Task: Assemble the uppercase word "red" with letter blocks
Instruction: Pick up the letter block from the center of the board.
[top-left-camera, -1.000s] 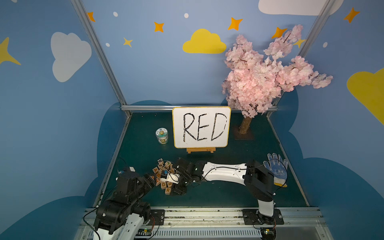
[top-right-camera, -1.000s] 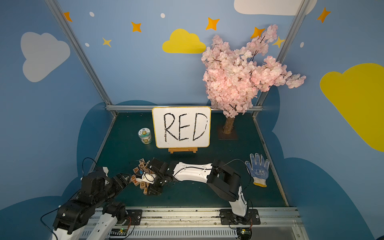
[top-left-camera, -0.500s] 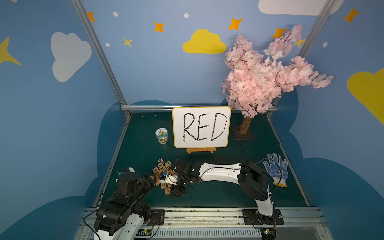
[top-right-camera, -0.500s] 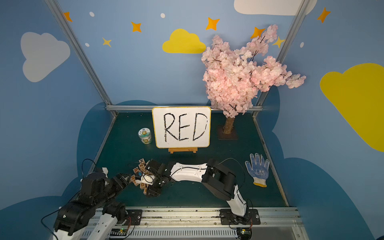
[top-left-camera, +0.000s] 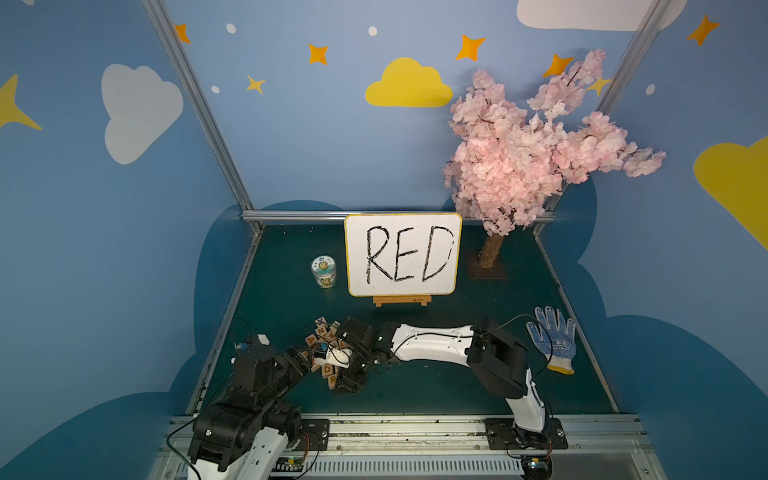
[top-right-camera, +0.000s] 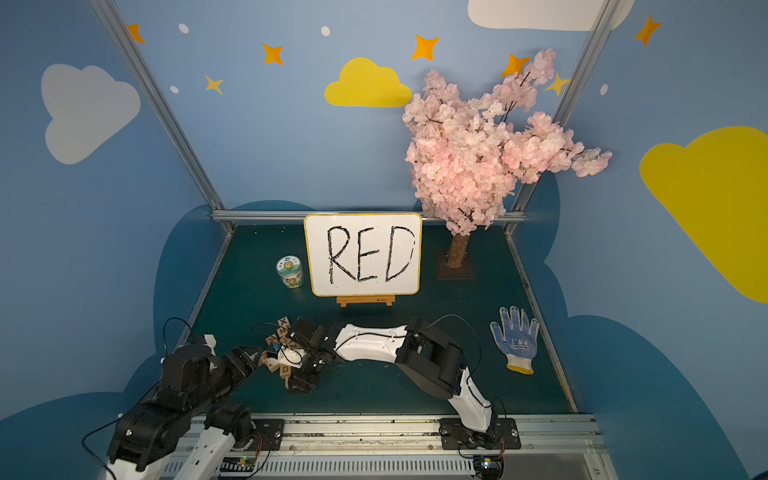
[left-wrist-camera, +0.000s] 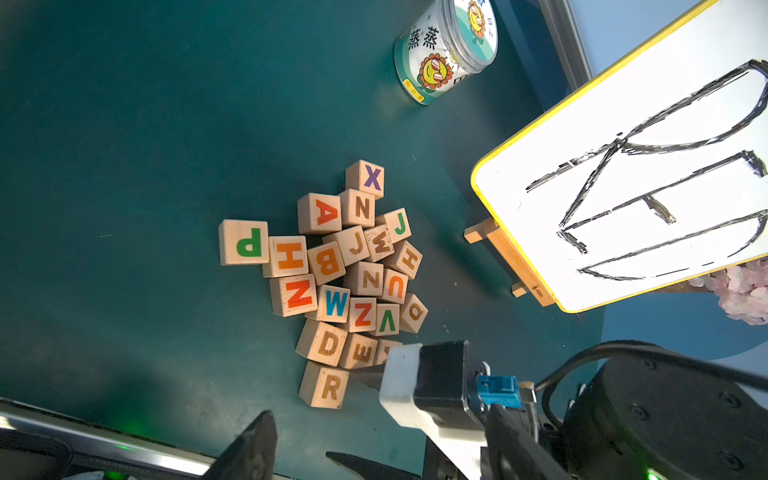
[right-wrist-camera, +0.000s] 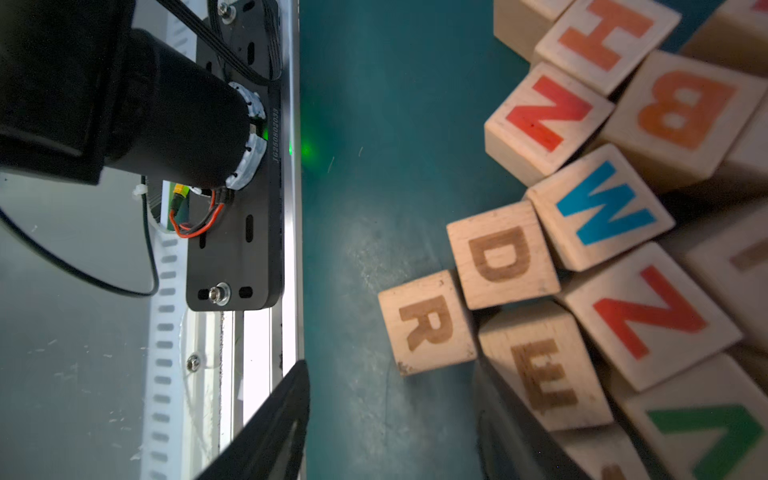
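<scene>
A dark green table (top-left-camera: 436, 395) inside a blue booth painted with clouds and stars holds a heap of wooden letter blocks (left-wrist-camera: 345, 270) near its front edge, between two robot arms. Behind the heap stands a yellow-framed whiteboard (top-left-camera: 403, 253) with RED handwritten on it, and a labelled jar (top-left-camera: 324, 271) stands beside the board. The three letters needed lie bunched at the heap's near edge, not yet in a row. The D block (left-wrist-camera: 324, 343) and E block (left-wrist-camera: 360, 352) sit side by side, and the R block (left-wrist-camera: 326, 386) lies skewed just in front, touching both. The right hand (right-wrist-camera: 390, 390) hangs low over them with its fingers apart and gripping nothing. The R block lies just ahead of the gap, and one finger lies against the E block. The left hand (left-wrist-camera: 299, 434) waits just short of the heap, its fingers slightly apart and empty. The risk lies in the crowding. Because the R block sits at an angle, closing on it could twist it or roll it onto another face. The finger beside the E block could drag that block along or pinch two blocks at once. Pulling any one block out could knock its neighbours, and the two hands are close enough to collide.
</scene>
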